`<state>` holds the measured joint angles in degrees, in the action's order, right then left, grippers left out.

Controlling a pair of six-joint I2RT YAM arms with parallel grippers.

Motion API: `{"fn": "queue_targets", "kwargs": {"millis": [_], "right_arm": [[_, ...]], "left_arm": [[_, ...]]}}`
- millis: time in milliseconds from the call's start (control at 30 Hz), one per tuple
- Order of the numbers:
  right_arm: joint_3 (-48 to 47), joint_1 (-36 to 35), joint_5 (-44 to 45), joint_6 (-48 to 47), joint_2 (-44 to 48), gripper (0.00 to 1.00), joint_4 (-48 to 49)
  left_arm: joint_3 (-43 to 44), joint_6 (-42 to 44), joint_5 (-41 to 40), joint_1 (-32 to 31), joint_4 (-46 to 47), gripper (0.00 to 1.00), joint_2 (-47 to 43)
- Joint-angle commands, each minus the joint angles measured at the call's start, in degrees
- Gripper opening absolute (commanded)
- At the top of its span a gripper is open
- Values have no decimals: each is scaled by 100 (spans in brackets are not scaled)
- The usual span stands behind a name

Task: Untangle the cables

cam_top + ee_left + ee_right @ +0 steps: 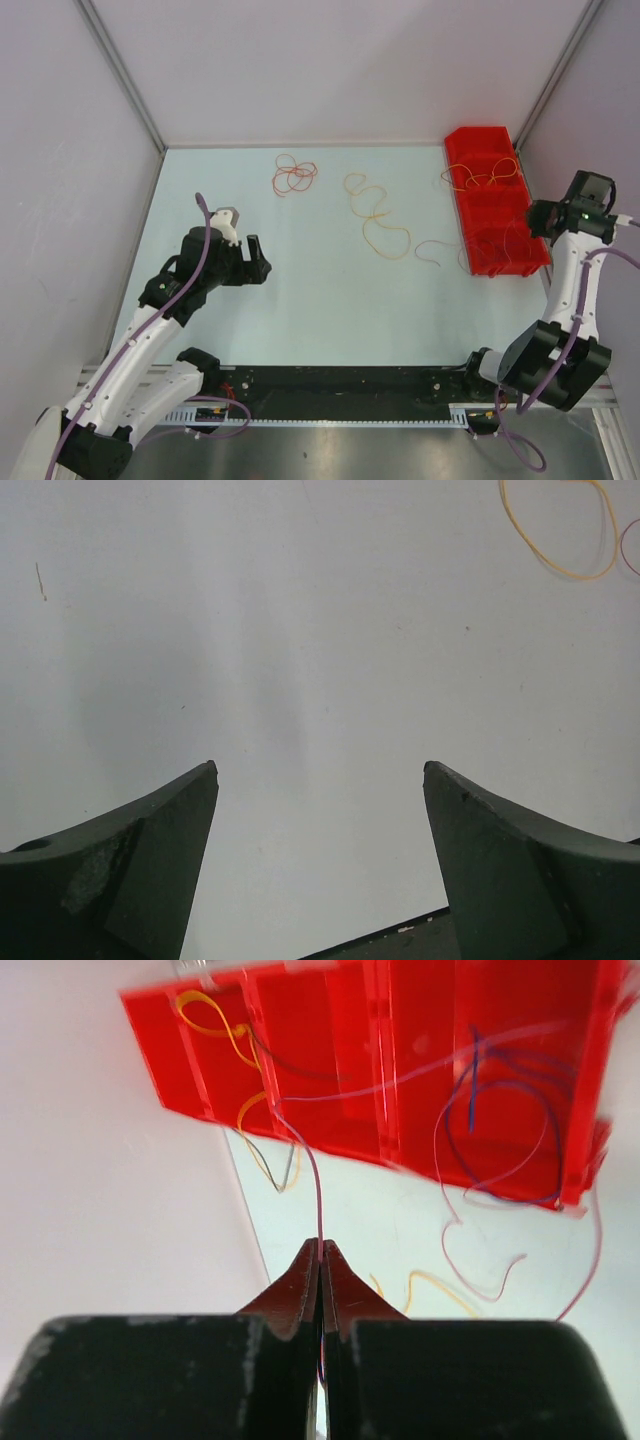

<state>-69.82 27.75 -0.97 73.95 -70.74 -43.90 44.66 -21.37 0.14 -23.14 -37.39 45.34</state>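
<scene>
Thin cables lie in loose loops on the white table: a red one (294,176) at the back, an orange-yellow one (375,215) in the middle, and a pinkish one (437,250) trailing out of the red bin (495,200). My right gripper (321,1244) hovers by the bin, shut on the pinkish cable (316,1190), which runs up toward the bin. A dark blue cable (520,1110) and an orange-yellow one (215,1020) lie apart inside the bin (420,1060). My left gripper (320,770) is open over bare table, holding nothing; an orange-yellow loop (560,565) lies ahead to its right.
White walls (330,60) close in the table on three sides. The red bin sits against the right wall. A black rail (340,385) runs along the near edge between the arm bases.
</scene>
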Motion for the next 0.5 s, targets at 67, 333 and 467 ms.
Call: {"fn": "queue_targets", "kwargs": {"millis": [67,333,467], "right_arm": [[-190,-946,97,261,-414,24,-654],[-268,-648,887,-934,-152,84,-769],[-409,-997,1512,-2040,507,89,-235]], "left_arm": [[-19,36,-172,-24,144,89,-61],[-28,45,-111,-24,144,89,-87],[-37,45,-93,-33,153,89,-96]]}}
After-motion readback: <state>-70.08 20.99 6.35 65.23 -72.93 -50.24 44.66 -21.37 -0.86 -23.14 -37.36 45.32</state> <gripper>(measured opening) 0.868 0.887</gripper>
